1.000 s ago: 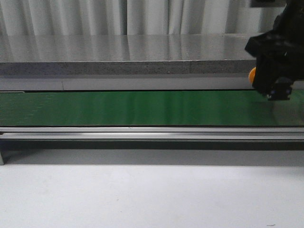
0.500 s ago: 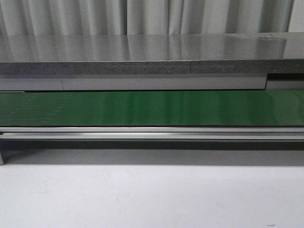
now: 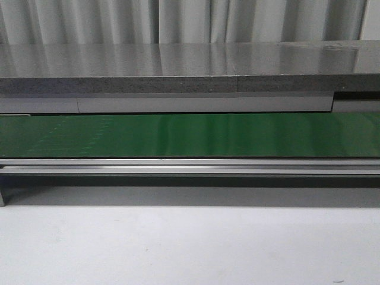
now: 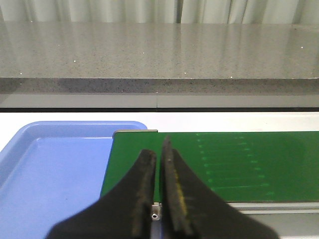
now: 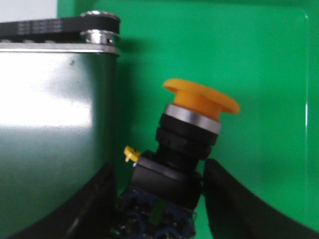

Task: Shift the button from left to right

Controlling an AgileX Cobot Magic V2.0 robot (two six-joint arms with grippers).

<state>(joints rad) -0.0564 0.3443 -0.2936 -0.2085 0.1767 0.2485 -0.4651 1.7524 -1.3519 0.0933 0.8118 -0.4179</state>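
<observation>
On the left, the left gripper (image 4: 158, 164) hangs idle with its fingers pressed together on nothing, above the near end of the green conveyor belt (image 4: 239, 164), with a blue tray (image 4: 55, 169) just beside that end; moving rightward across the front view, the belt (image 3: 190, 135) runs bare from edge to edge below the grey counter (image 3: 178, 62), and here lies the change: a second ago the right arm stood at the far right of this view with an orange spot showing beside it, half a second ago it was already gone, and now neither arm nor button shows there at all; the right wrist view tells where they went: the button (image 5: 187, 144) sits between the right gripper (image 5: 157, 199) fingers, its orange head tilted up and away, its dark body low between the two black fingers (image 5: 234, 204), above a bright green surface (image 5: 259, 59) beside a metal plate (image 5: 55, 134); whether the fingers still press the body or have just let go, I cannot tell; in my judgement the carry to the right side is nearly over, with only the release and withdrawal left.
</observation>
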